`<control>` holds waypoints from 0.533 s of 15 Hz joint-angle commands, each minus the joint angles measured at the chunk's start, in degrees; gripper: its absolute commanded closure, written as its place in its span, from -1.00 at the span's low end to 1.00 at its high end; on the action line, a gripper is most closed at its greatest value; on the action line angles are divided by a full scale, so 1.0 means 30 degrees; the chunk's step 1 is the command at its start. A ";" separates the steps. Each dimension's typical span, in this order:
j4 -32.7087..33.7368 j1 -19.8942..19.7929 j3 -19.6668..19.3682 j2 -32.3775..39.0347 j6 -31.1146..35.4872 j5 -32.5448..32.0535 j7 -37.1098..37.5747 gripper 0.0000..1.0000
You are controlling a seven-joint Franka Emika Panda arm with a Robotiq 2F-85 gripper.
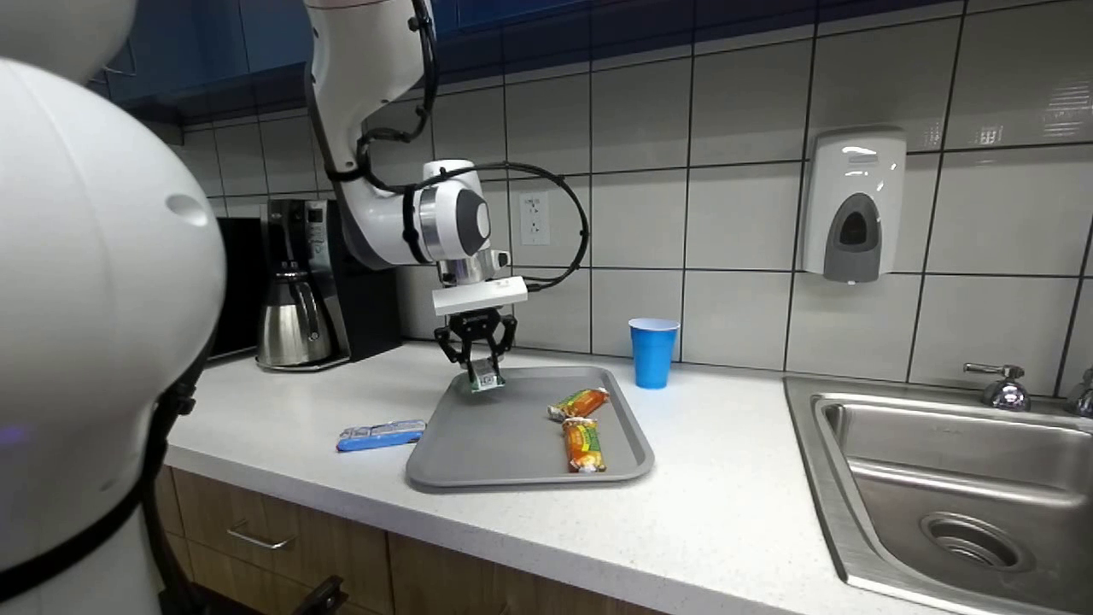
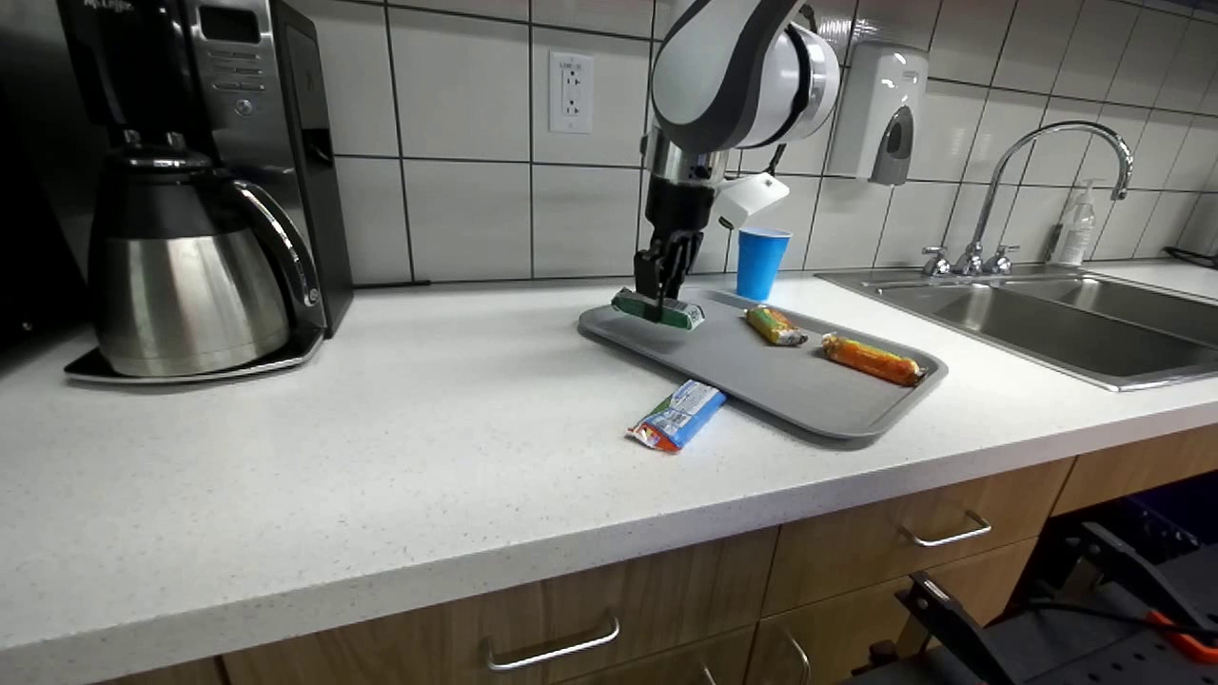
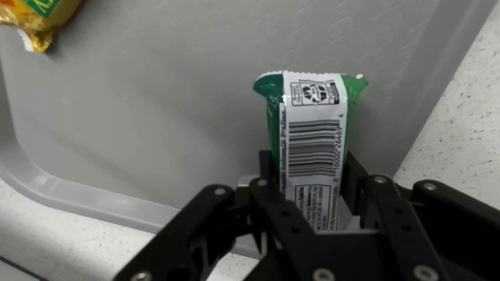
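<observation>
My gripper (image 1: 485,366) is shut on a green-wrapped bar (image 2: 687,314), its fingers on the bar's two sides. In the wrist view the bar's white barcode face (image 3: 314,144) shows between the black fingers (image 3: 308,171). The bar is over the back left corner of a grey tray (image 1: 499,444); I cannot tell how large the gap below it is. Two orange-yellow wrapped bars (image 1: 581,404) (image 1: 584,446) lie on the tray's right part. One of them shows partly in the wrist view (image 3: 43,15). A blue-wrapped bar (image 2: 680,414) lies on the counter beside the tray.
A blue cup (image 1: 653,354) stands behind the tray near the tiled wall. A coffee maker with a steel carafe (image 2: 200,295) stands at the left on the white counter (image 2: 381,457). A metal sink (image 1: 820,444) is at the right. A soap dispenser (image 1: 856,205) hangs on the wall.
</observation>
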 commanded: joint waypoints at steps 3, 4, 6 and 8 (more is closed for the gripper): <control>-0.1146 0.0199 -0.0757 -0.0556 0.0604 -0.1000 0.2043 0.65; -0.1225 0.0165 -0.0775 -0.0613 0.0617 -0.1015 0.2084 0.65; -0.1310 0.0194 -0.0869 -0.0631 0.0637 -0.1104 0.2361 -0.35; -0.1360 0.0234 -0.0938 -0.0657 0.0569 -0.1229 0.2621 -0.51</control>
